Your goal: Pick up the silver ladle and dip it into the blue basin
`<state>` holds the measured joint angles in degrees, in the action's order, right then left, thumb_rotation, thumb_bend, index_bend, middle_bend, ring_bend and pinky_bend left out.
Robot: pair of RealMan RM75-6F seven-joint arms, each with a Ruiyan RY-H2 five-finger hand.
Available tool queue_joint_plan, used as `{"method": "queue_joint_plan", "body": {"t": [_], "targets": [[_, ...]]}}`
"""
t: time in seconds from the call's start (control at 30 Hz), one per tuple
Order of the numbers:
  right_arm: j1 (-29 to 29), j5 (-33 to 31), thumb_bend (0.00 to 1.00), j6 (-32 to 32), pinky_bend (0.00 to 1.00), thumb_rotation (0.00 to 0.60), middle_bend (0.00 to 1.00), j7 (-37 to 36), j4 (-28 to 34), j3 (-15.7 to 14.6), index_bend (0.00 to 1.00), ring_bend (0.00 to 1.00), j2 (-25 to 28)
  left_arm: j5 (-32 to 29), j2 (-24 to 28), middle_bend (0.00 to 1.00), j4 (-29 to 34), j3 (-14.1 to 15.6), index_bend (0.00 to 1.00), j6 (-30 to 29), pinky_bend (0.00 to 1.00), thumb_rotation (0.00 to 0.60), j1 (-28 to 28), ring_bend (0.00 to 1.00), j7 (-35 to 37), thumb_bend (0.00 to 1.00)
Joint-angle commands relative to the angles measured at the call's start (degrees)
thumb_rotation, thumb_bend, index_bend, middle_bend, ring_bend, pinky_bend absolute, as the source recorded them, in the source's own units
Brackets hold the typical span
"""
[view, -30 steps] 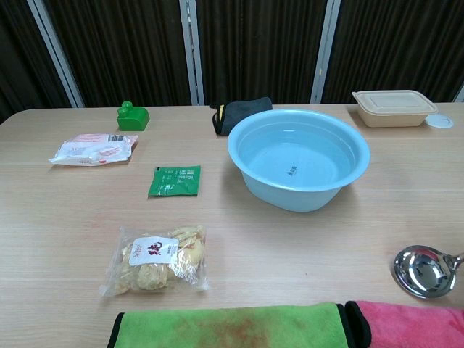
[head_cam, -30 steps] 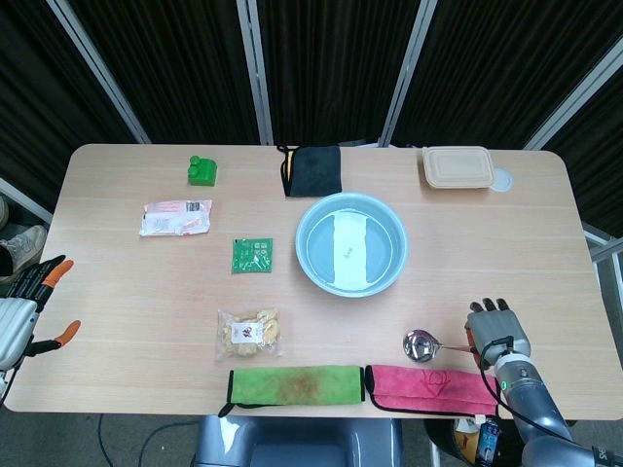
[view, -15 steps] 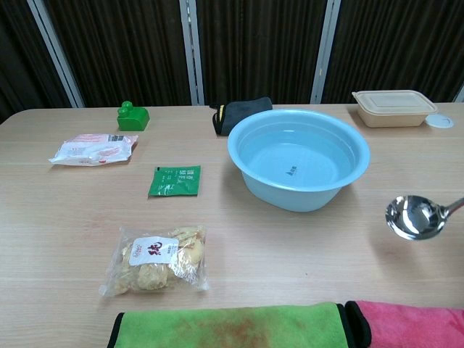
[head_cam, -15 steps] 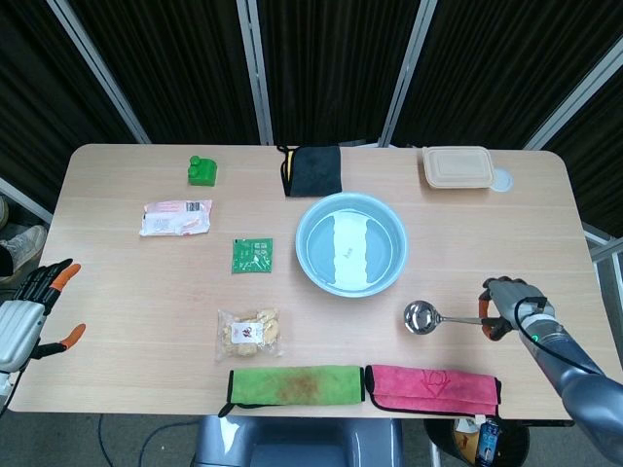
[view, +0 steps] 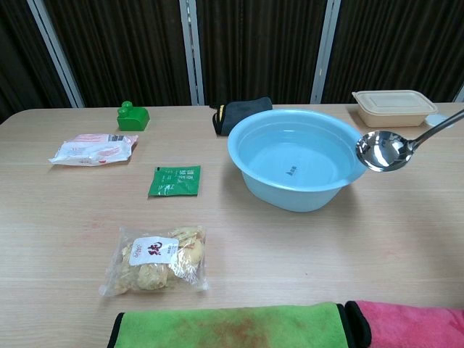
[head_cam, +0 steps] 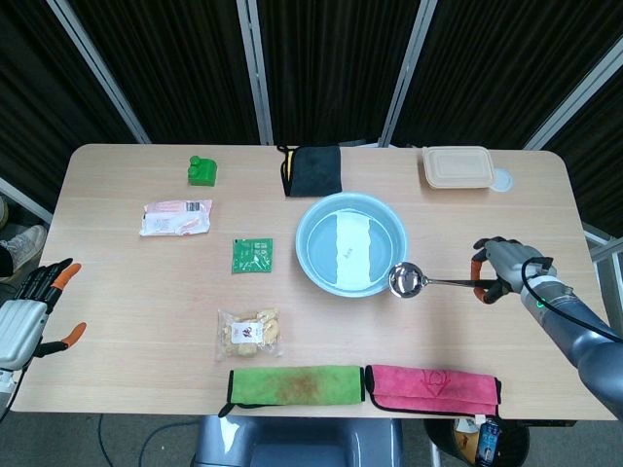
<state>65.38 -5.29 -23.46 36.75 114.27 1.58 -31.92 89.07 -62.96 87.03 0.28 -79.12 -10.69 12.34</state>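
Note:
My right hand [head_cam: 498, 268] grips the handle end of the silver ladle [head_cam: 409, 280] at the table's right side. The ladle is held in the air, its bowl [view: 383, 151] level with the right rim of the blue basin [head_cam: 313, 233], which holds water. In the chest view the ladle's handle runs off the right edge and the right hand itself is out of frame; the basin [view: 250, 168] stands in the middle. My left hand [head_cam: 27, 316] hangs open off the table's left edge, holding nothing.
A beige lidded box [head_cam: 456, 166] and a white lid [head_cam: 501, 179] sit at the back right, a black cloth [head_cam: 313, 169] behind the basin. Left of the basin lie a green packet [head_cam: 252, 255], snack bag [head_cam: 250, 332], pink packet [head_cam: 175, 217] and green block [head_cam: 201, 170]. Green [head_cam: 295, 383] and pink [head_cam: 432, 387] towels line the front edge.
The right hand has lifted the ladle off the table and carried it up and leftward; its bowl went from near the pink towel to the basin's right rim. The left hand barely moved.

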Motion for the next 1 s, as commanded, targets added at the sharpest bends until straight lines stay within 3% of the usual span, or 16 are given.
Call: {"method": "queue_joint_plan", "body": {"t": [0.03,0.17,0.53,1.0], "targets": [[3.88,-1.61,0.54,1.4,0.0,0.6,0.11,-1.34,-1.3,-2.07,0.74,0.0,-0.3,-0.13,-0.09,0.0,0.11,-0.04,0.0,0.17,0.0,0.6,-0.07,0.0,-0.27,0.31],[8.15,-3.71,0.54,2.86,0.0,0.6,0.11,-2.8,-3.64,-3.63,0.74,0.0,-2.39,-0.54,-0.12,0.0,0.04,-0.23,0.0,0.14,0.0,0.6,-0.02,0.0,-0.36,0.31],[22.06,-9.88,0.54,4.56,0.0,0.6,0.11,-5.38,-14.34,-13.78,0.74,0.0,-17.43,-2.73,-0.2,0.0,-0.86,-1.08,0.0,1.75,0.0,0.6,-0.48,0.0,0.39,0.31],[32.05,-10.97,0.54,9.81,0.0,0.6,0.11,-13.66,-24.61,-22.49,0.74,0.0,-29.32,-4.03,-0.18,0.0,-1.84,-1.65,0.0,2.89,0.0,0.6,-0.87,0.0,1.57,0.31]]}}
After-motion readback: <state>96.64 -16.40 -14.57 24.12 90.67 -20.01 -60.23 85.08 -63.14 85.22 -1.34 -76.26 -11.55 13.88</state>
